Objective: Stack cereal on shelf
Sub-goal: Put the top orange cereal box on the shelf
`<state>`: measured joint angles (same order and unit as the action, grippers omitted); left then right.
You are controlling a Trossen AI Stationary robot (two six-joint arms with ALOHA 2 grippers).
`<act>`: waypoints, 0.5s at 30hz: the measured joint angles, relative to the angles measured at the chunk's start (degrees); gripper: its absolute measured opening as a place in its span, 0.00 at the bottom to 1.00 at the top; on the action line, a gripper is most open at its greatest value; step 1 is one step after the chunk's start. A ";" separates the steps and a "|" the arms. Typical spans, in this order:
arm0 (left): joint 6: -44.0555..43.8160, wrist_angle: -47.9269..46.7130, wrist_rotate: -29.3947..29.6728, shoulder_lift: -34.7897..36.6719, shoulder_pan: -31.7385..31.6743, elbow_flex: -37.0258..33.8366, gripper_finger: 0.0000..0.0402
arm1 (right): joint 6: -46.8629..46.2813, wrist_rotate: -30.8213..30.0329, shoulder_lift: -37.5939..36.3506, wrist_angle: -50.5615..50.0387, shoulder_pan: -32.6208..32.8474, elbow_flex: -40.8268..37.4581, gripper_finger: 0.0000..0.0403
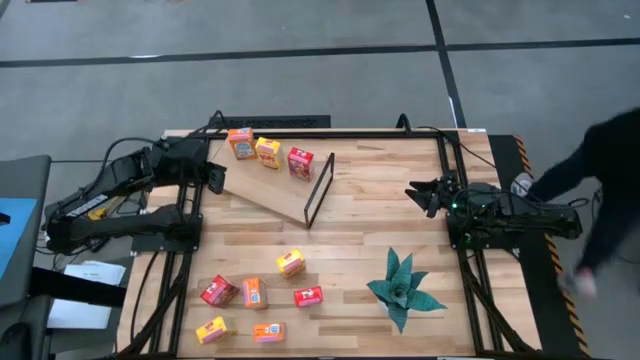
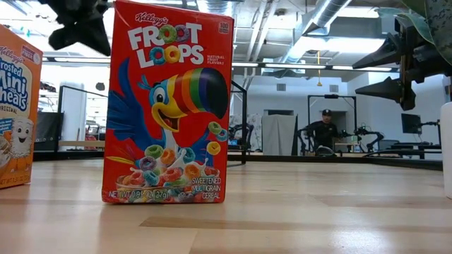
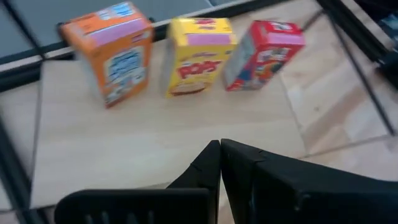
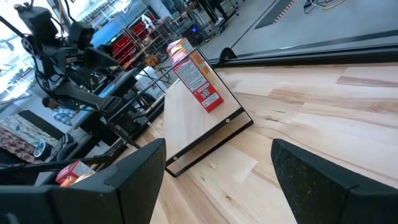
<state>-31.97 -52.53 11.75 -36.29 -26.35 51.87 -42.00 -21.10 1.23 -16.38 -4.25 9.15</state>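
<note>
On the light-brown wooden shelf board [image 1: 268,185] with its thin black metal frame [image 1: 319,190], in the upper left of the high view, 3 small cardboard cereal boxes are seen standing in a row: an orange box [image 1: 241,142], a yellow box [image 1: 268,152] and a red box [image 1: 300,163]. 6 more boxes are scattered on the slatted wooden tabletop [image 1: 370,210] at lower left, among them a red box [image 1: 308,295]. The left gripper [image 1: 214,178] is held over the board's near edge, fingers pressed together on nothing. The right gripper [image 1: 422,192] is parked at right, fingers spread wide and empty. The boxes are judged light, stiff-walled yet crushable and easily toppled; a gentle pinch across the 2 narrow sides, near mid-height, is suggested
</note>
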 joint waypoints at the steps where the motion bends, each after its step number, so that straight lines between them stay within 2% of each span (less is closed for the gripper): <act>1: -0.86 0.02 0.81 0.65 0.00 -0.84 0.00 | 0.02 0.00 0.00 -0.10 0.00 0.00 0.79; 7: -3.35 2.56 3.95 3.35 0.00 -5.45 0.00 | -0.04 -0.01 -0.01 -2.90 0.00 0.00 0.79; 15: -1.88 16.58 4.52 3.78 -0.02 -14.87 0.00 | -0.03 -0.02 0.00 -3.28 -0.01 0.00 0.79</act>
<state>-33.84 -35.95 16.27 -32.51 -26.37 37.00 -42.04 -21.12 1.23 -19.66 -4.26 9.15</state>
